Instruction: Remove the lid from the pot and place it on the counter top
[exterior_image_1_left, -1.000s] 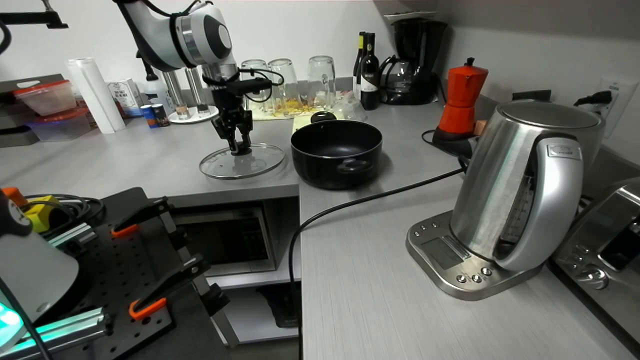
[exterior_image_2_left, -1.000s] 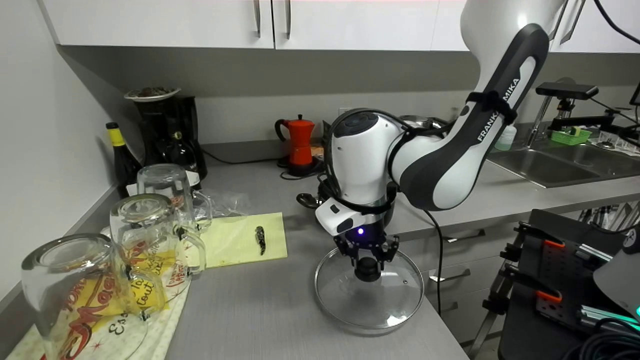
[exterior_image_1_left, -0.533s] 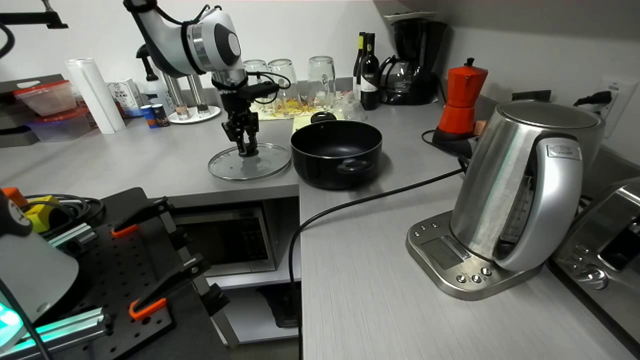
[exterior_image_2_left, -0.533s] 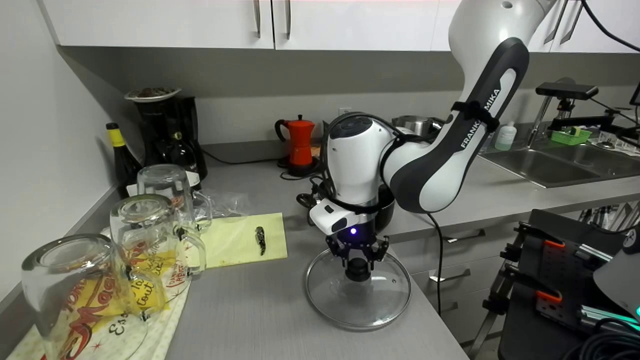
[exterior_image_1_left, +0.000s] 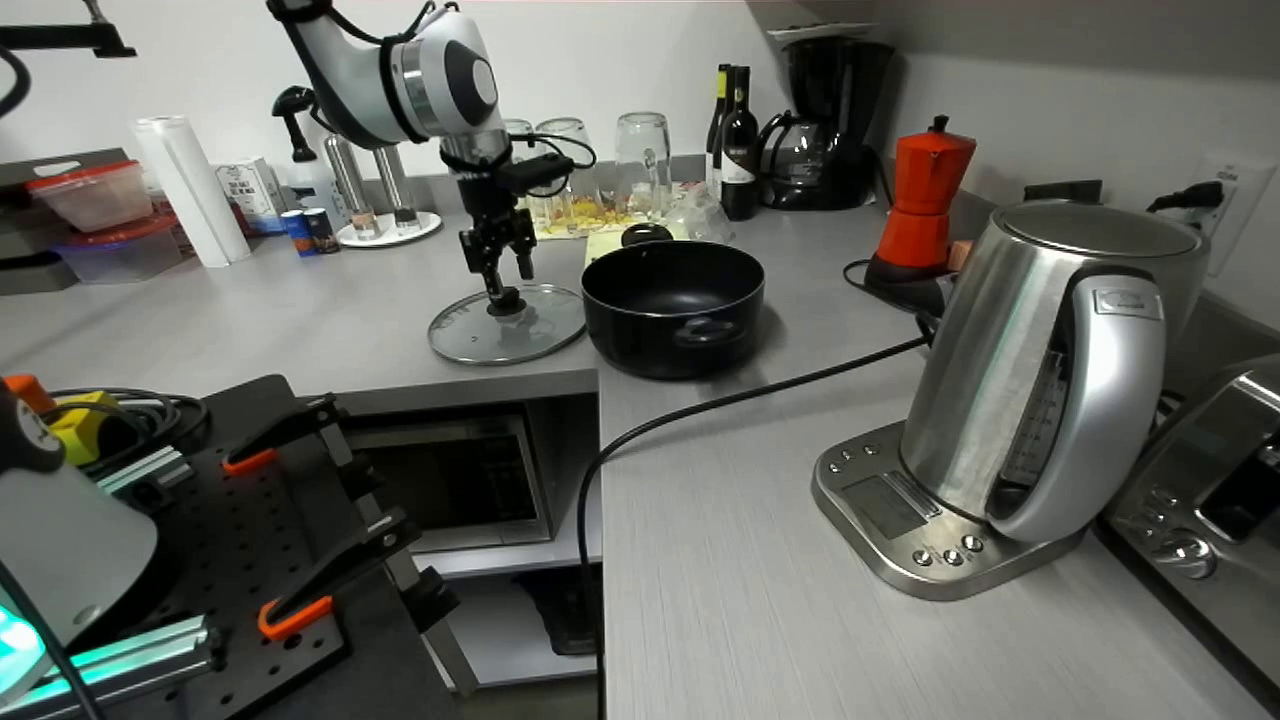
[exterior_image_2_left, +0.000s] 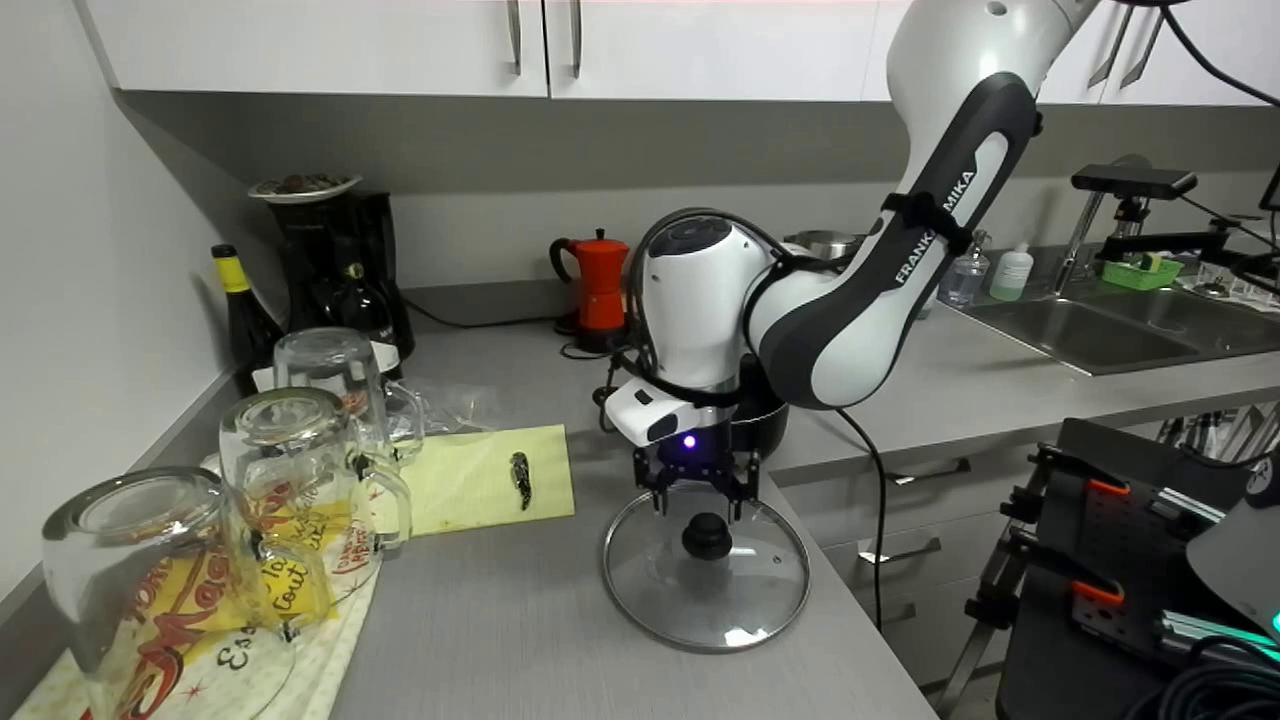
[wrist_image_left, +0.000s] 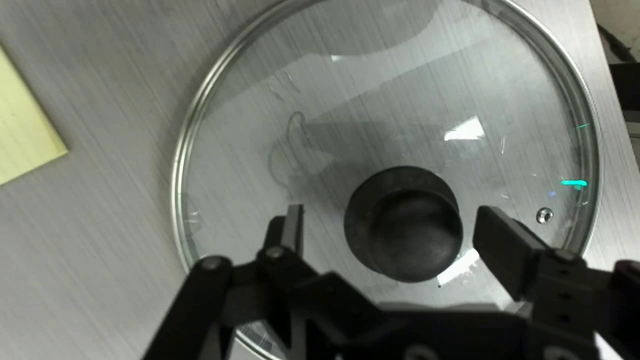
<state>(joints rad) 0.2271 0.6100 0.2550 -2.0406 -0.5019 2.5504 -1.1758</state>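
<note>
The glass lid (exterior_image_1_left: 465, 335) lies flat on the grey counter top (exterior_image_1_left: 720, 580), beside the pot and close to the counter's edge. Its black knob (exterior_image_2_left: 706, 537) points up. The black pot (exterior_image_1_left: 668, 345) stands uncovered, its inside showing; in an exterior view the arm partly hides the pot (exterior_image_2_left: 768, 430). My gripper (exterior_image_2_left: 699, 511) is open just above the lid. In the wrist view the knob (wrist_image_left: 415, 235) sits between the spread fingers (wrist_image_left: 505, 245) with a gap on both sides, nearer the right-hand one.
A steel kettle (exterior_image_1_left: 1050, 380) and a black cable (exterior_image_1_left: 760, 385) lie past the pot. Glass mugs (exterior_image_2_left: 290, 470) and a yellow cloth (exterior_image_2_left: 470, 490) are on the back of the counter. A red moka pot (exterior_image_1_left: 920, 195) stands near the wall.
My gripper carried the lid slightly towards the pot while shut on its knob. Now the jaws have spread and let go of the knob, and the lid stays on the counter.
</note>
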